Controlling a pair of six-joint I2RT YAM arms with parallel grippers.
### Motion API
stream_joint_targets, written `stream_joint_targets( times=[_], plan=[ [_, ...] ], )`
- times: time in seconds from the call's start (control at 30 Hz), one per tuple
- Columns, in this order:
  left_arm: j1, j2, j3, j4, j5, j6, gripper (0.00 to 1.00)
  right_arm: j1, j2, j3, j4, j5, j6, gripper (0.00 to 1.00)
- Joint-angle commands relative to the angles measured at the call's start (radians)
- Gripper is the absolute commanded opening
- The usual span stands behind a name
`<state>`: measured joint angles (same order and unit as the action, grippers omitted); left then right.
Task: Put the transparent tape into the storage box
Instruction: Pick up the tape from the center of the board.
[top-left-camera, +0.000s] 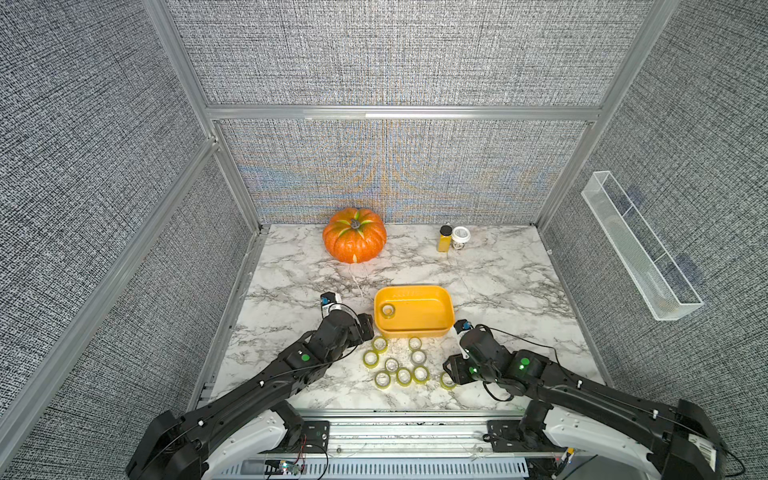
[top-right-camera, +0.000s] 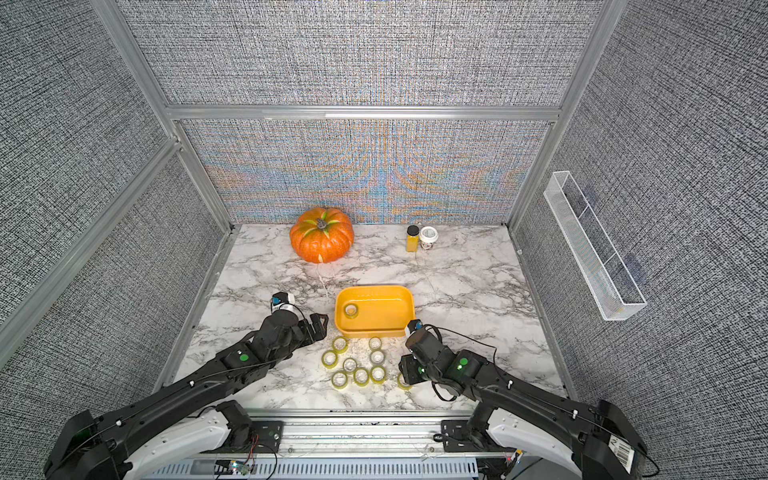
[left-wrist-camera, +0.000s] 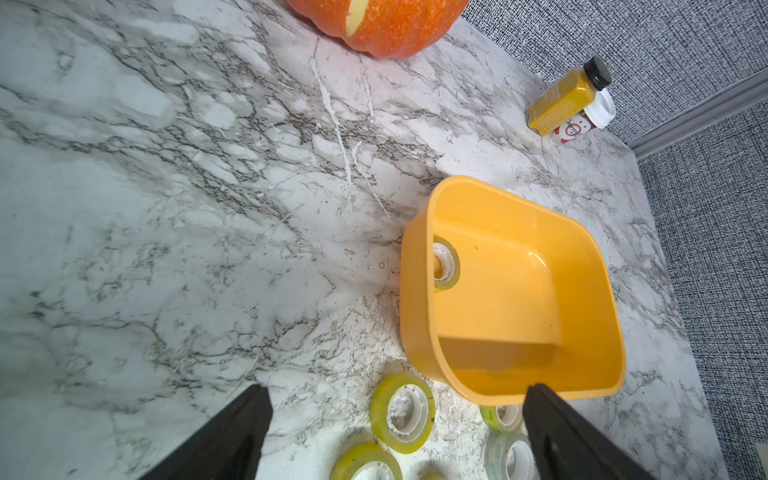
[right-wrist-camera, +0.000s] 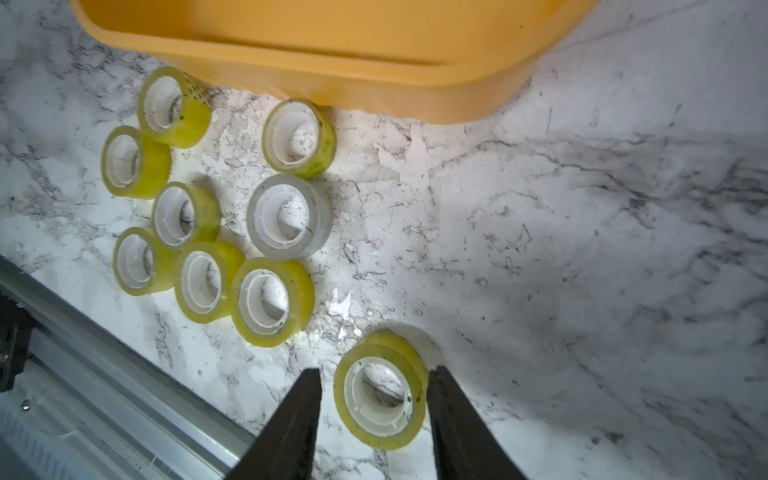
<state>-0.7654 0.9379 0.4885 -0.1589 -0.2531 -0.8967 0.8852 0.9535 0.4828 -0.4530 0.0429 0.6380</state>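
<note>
The storage box (top-left-camera: 415, 288) (top-right-camera: 374, 286) is a shallow yellow-orange tub at mid-table, with one roll of transparent tape (top-left-camera: 388, 310) (left-wrist-camera: 446, 266) lying in its left end. Several more yellowish rolls (top-left-camera: 399, 363) (right-wrist-camera: 199, 286) lie flat on the marble just in front of it. My right gripper (right-wrist-camera: 375, 371) (top-left-camera: 451, 374) is above a lone roll (right-wrist-camera: 379, 441) at the right of the group. Neither finger touches that roll yet. My left gripper (left-wrist-camera: 397, 388) (top-left-camera: 365, 326) stands wide open by the box's near left corner, above the nearest rolls, holding nothing.
An orange pumpkin (top-left-camera: 354, 235) sits at the back left. A yellow bottle (top-left-camera: 444, 239) and a white-lidded jar (top-left-camera: 460, 236) stand at the back right. A white mesh trough (top-left-camera: 640, 245) hangs on the right wall. An aluminium rail (right-wrist-camera: 104, 374) runs along the table's front edge, close to the rolls.
</note>
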Motion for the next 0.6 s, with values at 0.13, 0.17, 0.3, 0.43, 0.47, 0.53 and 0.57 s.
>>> stream_joint_targets(
  times=[0.13,0.17,0.3,0.43,0.47,0.53,0.57],
  plan=[
    [0.000,-0.002,-0.015,-0.002,-0.038,-0.002,1.00,0.015,0.080,-0.013,0.036,0.009,0.041,0.44],
    [-0.001,0.006,-0.009,-0.001,-0.040,0.000,1.00,0.017,0.096,-0.012,0.032,0.014,0.044,0.43],
    [0.000,0.043,0.017,0.000,-0.041,0.016,1.00,0.033,0.130,-0.006,0.001,0.043,0.067,0.40],
    [0.000,0.078,0.032,0.001,-0.040,0.025,1.00,0.043,0.129,-0.006,-0.018,0.069,0.088,0.40],
    [0.000,0.085,0.035,0.001,-0.039,0.028,1.00,0.043,0.132,-0.006,-0.020,0.075,0.093,0.40],
    [-0.001,0.092,0.036,0.008,-0.040,0.033,1.00,0.043,0.148,-0.004,-0.019,0.082,0.095,0.40],
    [0.000,0.093,0.038,0.014,-0.043,0.037,1.00,0.042,0.162,-0.001,-0.021,0.088,0.095,0.40]
  ],
)
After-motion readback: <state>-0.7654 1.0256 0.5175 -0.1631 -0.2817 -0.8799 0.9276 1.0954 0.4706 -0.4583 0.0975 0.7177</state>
